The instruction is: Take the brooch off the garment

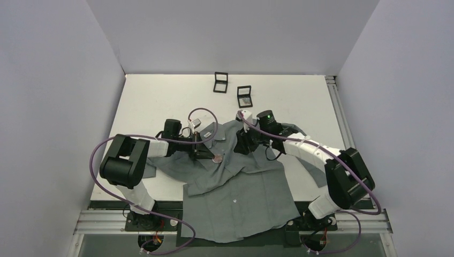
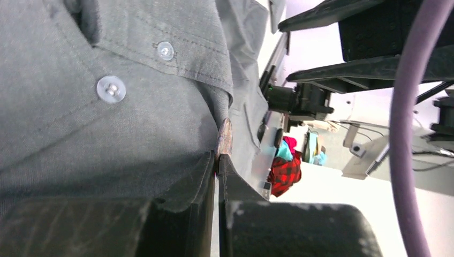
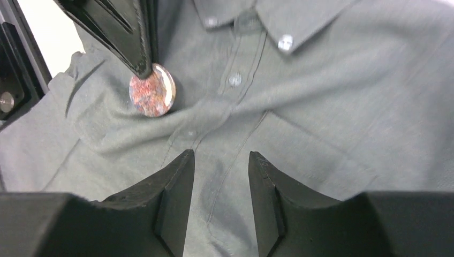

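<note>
Top external: nearest me, the garment (image 1: 241, 198) lies face-up on the counter (image 1: 155, 96), hem draped over the near edge, collar (image 1: 222, 131) pointing away. Both arms reach in over the chest. The brooch (image 1: 217, 159) is held above it, on the left arm's side of the button placket (image 3: 230, 80).

Left wrist view: left gripper (image 2: 218, 159) is pinched fully together on the brooch rim. The disc shows edge-on between the jaws, its back clear of the cloth. So it's gripped and already off.

Right wrist view: the left jaw bites the disc's upper edge, and wrinkles in the cloth run toward it. My read is that the cloth lies loose beneath that grip.

Right gripper (image 3: 220, 158) hangs over the placket just beside the brooch, jaws part open, nothing between them. It was probably there to pin the fabric so a pull freed the brooch instead of lifting the whole shirt. Can't tell whether it touches the cloth.

Far end: two small black boxes (image 1: 220, 82) stand open, well apart from the shirt. Likely the drop-off spot, but that's a guess.
</note>
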### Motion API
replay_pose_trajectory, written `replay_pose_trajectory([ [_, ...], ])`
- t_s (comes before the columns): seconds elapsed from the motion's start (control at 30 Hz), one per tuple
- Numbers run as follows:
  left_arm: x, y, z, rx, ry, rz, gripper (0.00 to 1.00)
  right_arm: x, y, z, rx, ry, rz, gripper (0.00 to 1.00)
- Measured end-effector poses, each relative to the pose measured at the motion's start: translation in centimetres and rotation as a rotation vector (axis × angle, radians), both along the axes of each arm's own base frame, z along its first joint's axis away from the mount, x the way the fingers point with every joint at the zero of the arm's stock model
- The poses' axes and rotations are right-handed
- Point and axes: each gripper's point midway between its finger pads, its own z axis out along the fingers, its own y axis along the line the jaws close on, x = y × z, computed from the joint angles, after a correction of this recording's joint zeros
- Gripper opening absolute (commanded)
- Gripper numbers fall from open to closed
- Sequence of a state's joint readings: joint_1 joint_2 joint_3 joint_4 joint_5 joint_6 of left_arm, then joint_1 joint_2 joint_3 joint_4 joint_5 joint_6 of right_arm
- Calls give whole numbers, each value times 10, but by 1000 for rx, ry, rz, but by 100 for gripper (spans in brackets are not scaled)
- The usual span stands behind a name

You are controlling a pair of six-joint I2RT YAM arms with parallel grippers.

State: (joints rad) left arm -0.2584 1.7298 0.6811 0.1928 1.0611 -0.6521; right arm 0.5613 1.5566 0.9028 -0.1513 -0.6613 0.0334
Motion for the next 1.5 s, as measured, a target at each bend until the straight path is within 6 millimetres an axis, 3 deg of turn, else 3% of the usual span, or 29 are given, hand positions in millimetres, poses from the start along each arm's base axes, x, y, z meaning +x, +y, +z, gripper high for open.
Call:
replay_pose_trajectory([
  [0.17, -3, -6, 19, -97, 31, -22, 0, 5, 7, 30, -11, -246, 99, 40],
  [0.5, -10, -8, 20, -146, 135, -47, 0, -12, 25, 22, -154, -508, 317, 42],
  [1.07, -11, -9, 15, -160, 206, -65, 0, -45, 49, 16, -300, -750, 539, 38],
  [1.5, -15, -12, 14, -160, 215, -82, 0, -47, 57, 10, -397, -874, 581, 34],
])
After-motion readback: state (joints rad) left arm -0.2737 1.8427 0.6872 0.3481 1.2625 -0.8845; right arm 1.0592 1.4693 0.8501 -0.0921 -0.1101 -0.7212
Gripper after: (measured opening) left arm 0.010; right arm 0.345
